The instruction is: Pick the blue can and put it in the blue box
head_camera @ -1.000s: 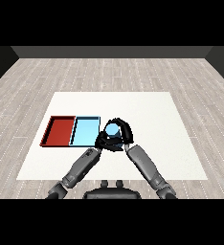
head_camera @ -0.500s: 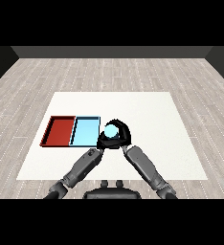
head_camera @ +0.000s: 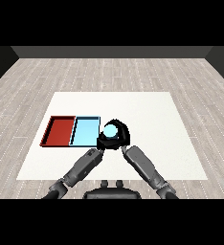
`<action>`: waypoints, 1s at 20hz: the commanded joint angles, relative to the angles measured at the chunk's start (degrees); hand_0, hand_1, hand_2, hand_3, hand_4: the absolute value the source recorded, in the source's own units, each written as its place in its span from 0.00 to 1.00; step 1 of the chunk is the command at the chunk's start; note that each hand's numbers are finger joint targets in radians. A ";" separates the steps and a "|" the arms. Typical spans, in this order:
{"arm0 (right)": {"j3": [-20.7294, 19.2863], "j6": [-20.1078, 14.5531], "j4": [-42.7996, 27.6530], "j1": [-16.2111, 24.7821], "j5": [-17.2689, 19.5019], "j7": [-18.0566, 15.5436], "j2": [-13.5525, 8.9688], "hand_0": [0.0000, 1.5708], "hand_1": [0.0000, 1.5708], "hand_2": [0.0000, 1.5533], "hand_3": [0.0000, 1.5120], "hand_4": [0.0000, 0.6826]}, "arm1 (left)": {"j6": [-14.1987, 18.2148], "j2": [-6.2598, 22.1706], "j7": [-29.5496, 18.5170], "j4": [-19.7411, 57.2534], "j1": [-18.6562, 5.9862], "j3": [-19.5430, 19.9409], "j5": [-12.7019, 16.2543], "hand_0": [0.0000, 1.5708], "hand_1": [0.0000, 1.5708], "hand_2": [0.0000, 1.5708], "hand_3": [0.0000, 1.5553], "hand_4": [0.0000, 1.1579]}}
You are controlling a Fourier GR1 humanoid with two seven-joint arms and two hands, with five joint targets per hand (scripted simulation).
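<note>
You see the red tray (head_camera: 60, 131) and the light blue tray (head_camera: 84, 132) lying side by side on the white table (head_camera: 147, 119), each showing only its bare floor. The blue can (head_camera: 111, 130) sits just right of the light blue tray, outside it, with your right hand (head_camera: 121, 136) curled round it. Your left hand (head_camera: 102, 142) is beside the can; you cannot tell how its fingers stand.
</note>
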 commanded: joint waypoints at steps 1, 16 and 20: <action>-1.89 1.35 3.78 -3.93 -4.09 -0.16 0.33 0.88 0.88 0.91 0.91 0.77 | -0.07 -0.34 -1.51 -0.17 -2.93 1.68 -0.10 1.00 1.00 1.00 0.97 0.95; -2.27 6.24 -5.69 7.07 5.82 3.94 0.33 0.00 0.00 0.00 0.00 0.00 | 1.74 -0.33 -5.96 3.95 -2.43 1.83 -0.90 1.00 1.00 1.00 0.98 0.98; -9.14 11.50 -9.08 5.86 2.96 4.63 -2.16 0.00 0.00 0.00 0.00 0.00 | 5.29 -0.34 -5.43 1.53 -0.61 0.32 -0.86 1.00 1.00 1.00 0.98 0.99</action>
